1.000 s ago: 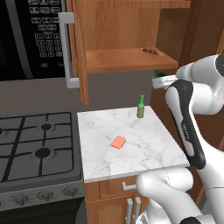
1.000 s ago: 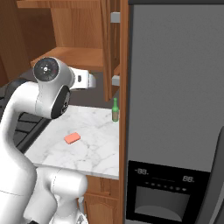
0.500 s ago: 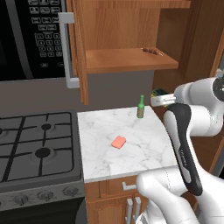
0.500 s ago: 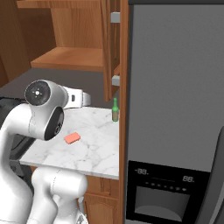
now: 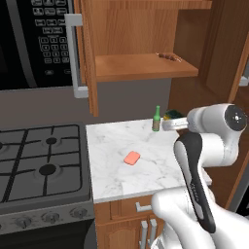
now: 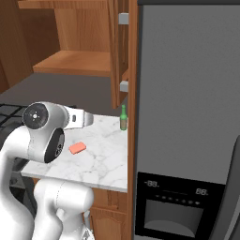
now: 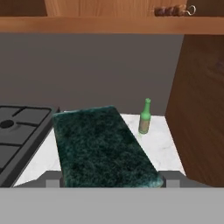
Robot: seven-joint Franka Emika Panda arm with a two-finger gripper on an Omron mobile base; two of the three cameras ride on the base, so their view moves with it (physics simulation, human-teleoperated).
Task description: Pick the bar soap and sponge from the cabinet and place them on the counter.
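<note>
My gripper [image 7: 107,181] is shut on the sponge [image 7: 103,146], whose dark green top lies between the two finger tips. From the left base camera the sponge [image 5: 173,115] shows yellow and green at the end of my hand, just above the back right of the counter [image 5: 116,175]. The salmon-pink bar soap [image 5: 132,157] lies flat on the white marble counter [image 6: 105,161], near its middle; the same bar soap [image 6: 78,147] appears from the right. Above, the cabinet [image 5: 146,65] stands open with its wooden shelf bare except for a small brown item.
A green bottle [image 5: 156,118] stands upright at the counter's back edge, just left of my hand. The black gas stove [image 5: 39,165] adjoins the counter on the left, with a microwave [image 5: 34,44] above. A tall grey fridge [image 6: 187,117] walls off the right. The small brown item [image 7: 173,10] rests on the shelf.
My hand has come down from shelf height to just above the counter, carrying the sponge. The soap and bottle have stayed put.
</note>
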